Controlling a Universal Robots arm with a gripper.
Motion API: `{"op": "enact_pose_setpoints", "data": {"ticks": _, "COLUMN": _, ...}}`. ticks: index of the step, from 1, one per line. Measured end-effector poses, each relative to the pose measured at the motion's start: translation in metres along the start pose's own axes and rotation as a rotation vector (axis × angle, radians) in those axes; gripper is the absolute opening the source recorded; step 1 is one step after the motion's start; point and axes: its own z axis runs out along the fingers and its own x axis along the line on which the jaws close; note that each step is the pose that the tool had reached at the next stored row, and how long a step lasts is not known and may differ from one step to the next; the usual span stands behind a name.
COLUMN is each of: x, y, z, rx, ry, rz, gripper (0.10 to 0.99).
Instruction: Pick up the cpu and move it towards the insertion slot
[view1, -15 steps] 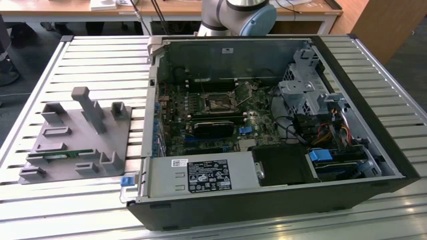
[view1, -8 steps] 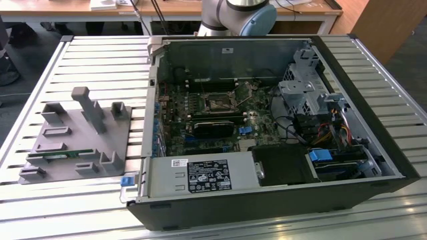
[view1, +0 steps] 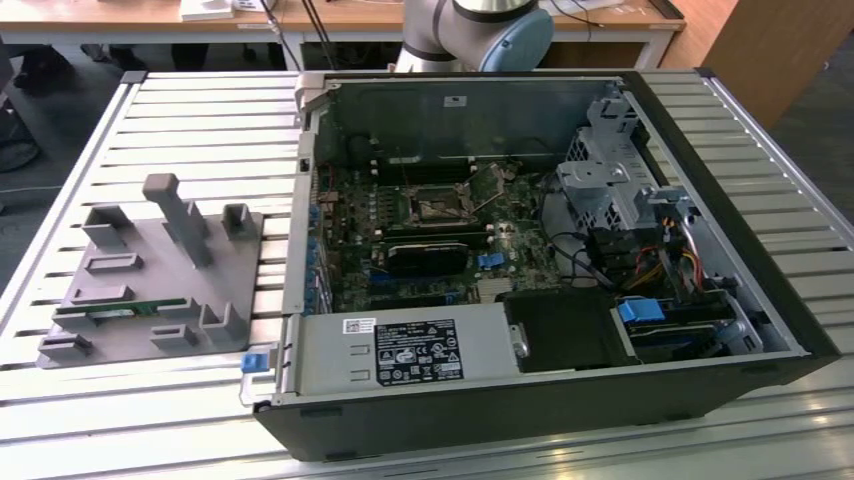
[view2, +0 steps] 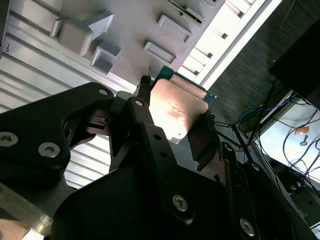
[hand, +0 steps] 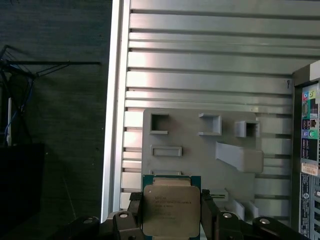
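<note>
Between the fingers of the end effector (hand: 171, 220): the cpu (hand: 171, 210), silvery top with a thin green rim, clamped by two opposite edges and held clear of everything below it in both wrist views. In the second wrist view the black fingers (view2: 145, 125) press on either side of the chip (view2: 175, 107).

Below the cpu: the grey fixture tray (hand: 200, 150), with several raised pockets and one tall post. The cpu hangs above the tray edge, apart from it.

Beneath the tray: the slatted metal surface (hand: 200, 65), pale and ribbed.

Beside the tray, across a strip of bare surface: the open computer case (view1: 534, 420), lying on its side. A label-covered power supply (view1: 400, 355) sits at the case wall nearest the tray.

Further from the tray, inside the case: the insertion slot (view1: 438, 209), a small dark square in a shiny frame, with a long black card (view1: 424, 255) just beside it and blue clips (view1: 489, 259) near that. The slot appears unoccupied.

Hazards, as judged:
- Edge grip on a thin, smooth chip; a jolt could let it slide or tilt out.
- The case wall stands between tray and slot; a low path could knock the chip against it.
- Card, clips and cables (view1: 601, 255) crowd the slot; a drifting approach could snag them.
- A rotated or tilted chip could bear wrongly on the socket contacts.
</note>
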Motion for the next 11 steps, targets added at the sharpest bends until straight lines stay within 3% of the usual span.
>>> {"op": "enact_pose_setpoints", "data": {"ticks": 11, "x": 0.0001, "y": 0.0003, "z": -0.0068, "rx": 0.0, "ry": 0.0, "rz": 0.0, "gripper": 0.545}}
